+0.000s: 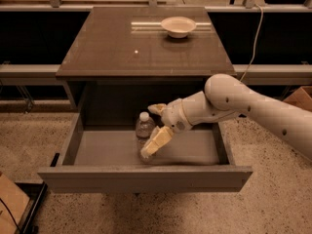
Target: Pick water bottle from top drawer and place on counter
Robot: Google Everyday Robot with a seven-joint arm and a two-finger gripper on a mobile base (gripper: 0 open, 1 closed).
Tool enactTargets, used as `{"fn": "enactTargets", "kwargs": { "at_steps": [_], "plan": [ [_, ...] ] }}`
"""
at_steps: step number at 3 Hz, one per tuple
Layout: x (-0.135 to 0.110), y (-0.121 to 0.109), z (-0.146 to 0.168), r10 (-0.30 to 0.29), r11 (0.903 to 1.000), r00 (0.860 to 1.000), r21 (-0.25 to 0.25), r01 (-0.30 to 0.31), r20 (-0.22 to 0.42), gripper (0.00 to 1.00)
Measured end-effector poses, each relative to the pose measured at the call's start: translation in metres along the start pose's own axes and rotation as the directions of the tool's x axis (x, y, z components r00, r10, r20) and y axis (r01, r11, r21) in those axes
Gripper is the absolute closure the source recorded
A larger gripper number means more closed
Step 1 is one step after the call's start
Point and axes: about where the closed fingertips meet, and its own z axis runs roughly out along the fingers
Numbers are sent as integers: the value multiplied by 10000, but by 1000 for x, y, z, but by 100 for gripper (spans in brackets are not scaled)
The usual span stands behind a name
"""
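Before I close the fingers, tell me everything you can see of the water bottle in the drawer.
The water bottle is small, of clear plastic with a white cap. It stands upright on the light floor of the open top drawer, near the middle. The gripper is open around it: one finger is at the far side by the cap, and the other is in front, hiding the bottle's lower right part. Whether either finger touches the bottle cannot be told.

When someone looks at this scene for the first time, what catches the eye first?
The large white arm reaches from the right into the open top drawer. Its gripper is down inside, with fingers open right at the upright water bottle. Farther back, a white bowl sits on the dark counter.
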Motion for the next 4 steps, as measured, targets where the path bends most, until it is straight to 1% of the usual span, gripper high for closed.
{"fn": "enactTargets", "kwargs": {
  "at_steps": [1,2,3,4],
  "plan": [
    [-3,1,7,227,9997,9987,-111,-222,461,19],
    [-15,-1,-4,125,9999,9968,65,-131,789,42],
    [-27,-4,-23,2,9993,9965,360,-32,831,65],
    [-55,-1,-65,-568,9948,9956,885,502,744,88]
  ]
}}
